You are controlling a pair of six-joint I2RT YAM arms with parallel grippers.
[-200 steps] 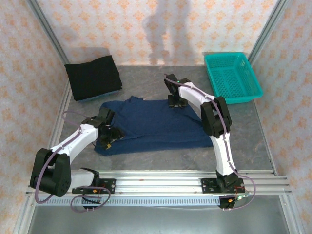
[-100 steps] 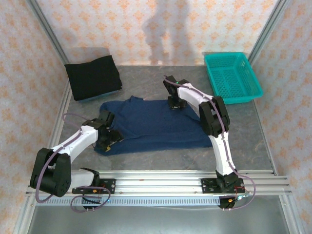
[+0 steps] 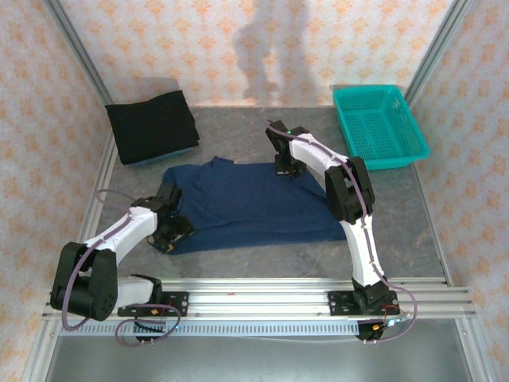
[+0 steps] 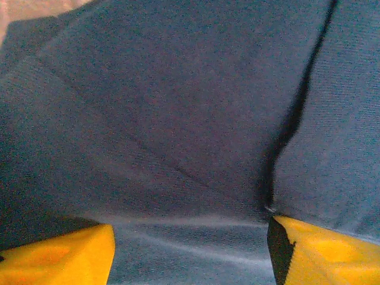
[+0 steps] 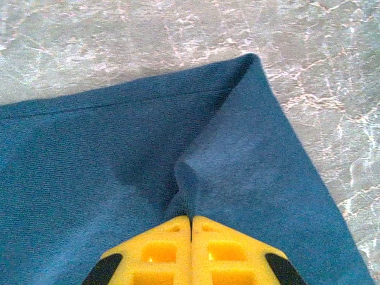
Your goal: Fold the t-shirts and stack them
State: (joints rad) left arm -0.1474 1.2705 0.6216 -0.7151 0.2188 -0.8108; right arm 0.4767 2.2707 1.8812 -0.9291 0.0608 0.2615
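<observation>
Pinching a far corner of the navy t-shirt (image 3: 254, 203) in our right hand (image 5: 190, 221), we figured the open left hand (image 4: 190, 240) had to clamp next.

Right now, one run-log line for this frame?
stage: folding navy t-shirt | left gripper: open over its near-left edge | right gripper: shut on its far corner | black t-shirt: folded, far left

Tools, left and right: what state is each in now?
Left tool: open, over the navy t-shirt.
Right tool: shut, pinching a fold of the navy t-shirt.
</observation>
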